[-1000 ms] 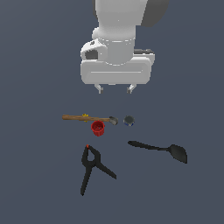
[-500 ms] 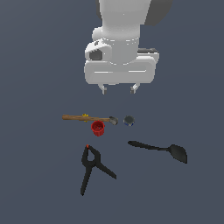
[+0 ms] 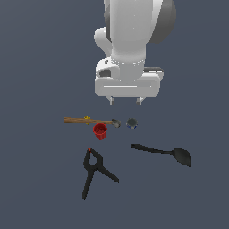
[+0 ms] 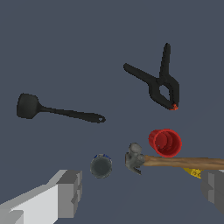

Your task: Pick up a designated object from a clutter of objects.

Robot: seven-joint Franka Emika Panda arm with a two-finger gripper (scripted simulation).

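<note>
The designated object, a small round can (image 3: 131, 123) with a blue label and dark grey top, stands upright just to the exterior view's right of the hammer head; the wrist view shows the can (image 4: 101, 166) from above. Around it lies the clutter: a wooden-handled hammer (image 3: 89, 120), a red cup (image 3: 100, 131), a black spring clamp (image 3: 93, 170) and a black long-handled spoon (image 3: 165, 153). My gripper (image 3: 125, 101) hangs open above the floor, behind the can and the hammer head, touching nothing. Its fingers (image 4: 70, 194) frame the can and hammer head (image 4: 134, 158) in the wrist view.
Everything rests on a plain dark grey floor (image 3: 40, 188). The hammer head lies within a can's width of the can, and the red cup (image 4: 166, 142) touches the hammer handle. The spoon (image 4: 57, 111) and clamp (image 4: 159, 83) lie farther off.
The arm has shifted toward the exterior view's right and slightly down, bringing the open gripper closer above the can. No object has moved.
</note>
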